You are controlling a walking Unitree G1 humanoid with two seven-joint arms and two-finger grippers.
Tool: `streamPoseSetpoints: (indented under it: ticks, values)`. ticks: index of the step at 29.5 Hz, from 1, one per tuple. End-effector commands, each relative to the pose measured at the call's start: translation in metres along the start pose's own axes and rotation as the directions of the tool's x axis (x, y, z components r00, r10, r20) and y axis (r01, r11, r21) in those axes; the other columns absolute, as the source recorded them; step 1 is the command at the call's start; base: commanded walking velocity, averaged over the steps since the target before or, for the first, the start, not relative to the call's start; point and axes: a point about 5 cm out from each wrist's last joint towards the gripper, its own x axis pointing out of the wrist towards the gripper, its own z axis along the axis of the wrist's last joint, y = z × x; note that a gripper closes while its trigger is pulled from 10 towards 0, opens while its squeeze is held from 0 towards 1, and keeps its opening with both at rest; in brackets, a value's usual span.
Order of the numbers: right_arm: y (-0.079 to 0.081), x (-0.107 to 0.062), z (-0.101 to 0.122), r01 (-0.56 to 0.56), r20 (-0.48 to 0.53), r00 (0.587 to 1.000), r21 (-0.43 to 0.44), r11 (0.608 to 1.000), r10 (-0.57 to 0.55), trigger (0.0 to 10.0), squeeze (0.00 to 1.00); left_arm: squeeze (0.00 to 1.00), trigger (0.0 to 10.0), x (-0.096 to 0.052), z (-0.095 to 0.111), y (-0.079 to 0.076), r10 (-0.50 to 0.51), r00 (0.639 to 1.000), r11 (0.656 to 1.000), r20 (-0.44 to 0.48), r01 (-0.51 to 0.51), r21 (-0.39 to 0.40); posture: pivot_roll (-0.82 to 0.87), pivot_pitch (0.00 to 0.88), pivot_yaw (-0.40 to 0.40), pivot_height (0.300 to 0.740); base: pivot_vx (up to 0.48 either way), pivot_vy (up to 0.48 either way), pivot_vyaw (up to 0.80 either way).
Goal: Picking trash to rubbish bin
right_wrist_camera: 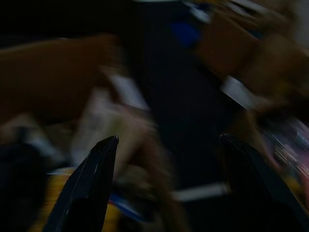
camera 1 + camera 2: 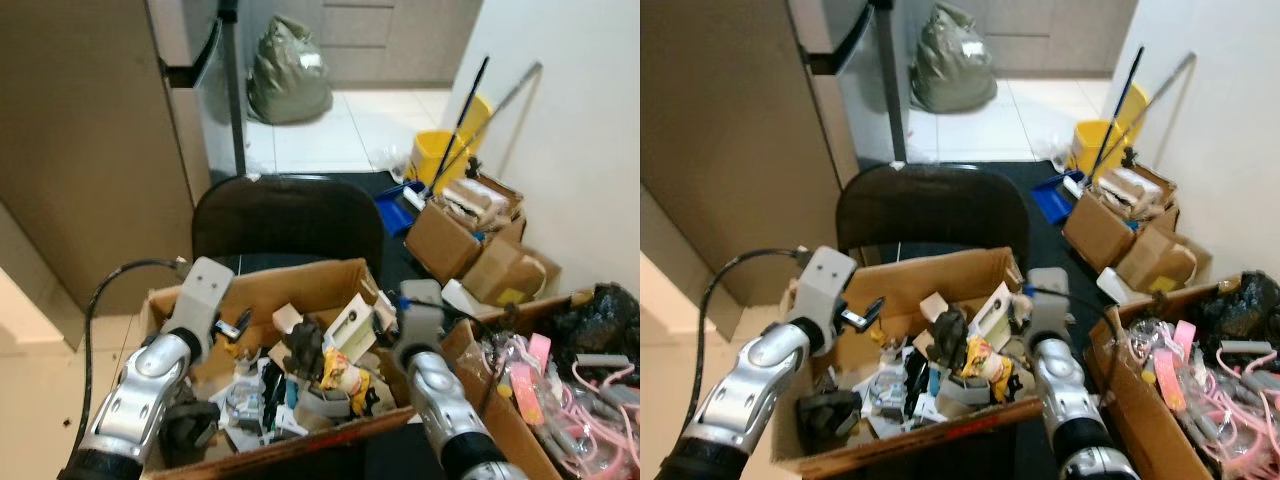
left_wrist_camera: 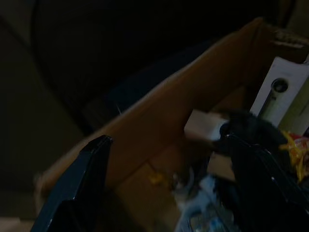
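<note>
An open cardboard box (image 2: 300, 280) stuffed with trash stands before me on a black chair (image 2: 285, 220). Inside lie a white carton (image 2: 350, 325), a yellow wrapper (image 2: 340, 372), a black lump (image 2: 305, 350) and several scraps of paper and plastic. My left gripper (image 3: 166, 140) hovers open over the box's left half, nothing between its fingers; the box wall (image 3: 159, 116) and the black lump (image 3: 251, 128) lie ahead of it. My right gripper (image 1: 169, 137) hangs open at the box's right edge, its wrist view blurred.
A second box (image 2: 500, 420) with pink cables (image 2: 560, 400) and a black bag (image 2: 605, 315) stands at the right. Behind are cardboard boxes (image 2: 450, 235), a yellow mop bucket (image 2: 440, 155) and a grey-green rubbish bag (image 2: 288, 75). A tall cabinet (image 2: 90, 150) stands at the left.
</note>
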Motion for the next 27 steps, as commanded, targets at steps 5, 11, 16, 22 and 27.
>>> streamPoseSetpoints:
  ticks: [5,11,16,22,27]
  values:
    - [-0.007,-0.007,-0.008,0.047,-0.016,0.999,0.017,0.999,-0.047,10.0,0.0,0.0,10.0,0.007,0.0,-0.024,-0.048,0.999,0.998,0.019,0.047,0.047,0.04,0.08,0.009,0.74,0.0,0.0,-0.8]
    - [-0.005,-0.009,-0.008,0.056,-0.013,0.998,0.025,0.998,-0.056,10.0,0.0,0.0,10.0,0.009,-0.002,-0.027,-0.036,0.999,0.998,0.028,0.035,0.054,0.04,0.075,0.008,0.74,0.0,0.0,-0.8]
    - [-0.004,-0.011,-0.008,0.05,-0.013,0.999,0.017,0.999,-0.05,10.0,0.0,0.0,10.0,0.008,0.0,-0.028,-0.035,0.999,0.999,0.039,0.034,0.043,0.04,0.07,0.008,0.74,0.0,0.0,-0.8]
    - [-0.004,-0.012,-0.009,0.051,-0.018,0.999,0.016,0.999,-0.051,10.0,0.0,0.0,10.0,0.009,-0.002,-0.03,-0.041,0.999,0.998,0.036,0.039,0.044,0.05,0.067,0.007,0.74,0.0,0.0,-0.8]
    - [-0.005,-0.012,-0.009,0.053,-0.02,0.998,0.014,0.998,-0.053,10.0,0.0,0.0,10.0,0.008,-0.003,-0.032,-0.047,0.998,0.998,0.034,0.045,0.046,0.04,0.066,0.006,0.74,0.0,0.0,-0.8]
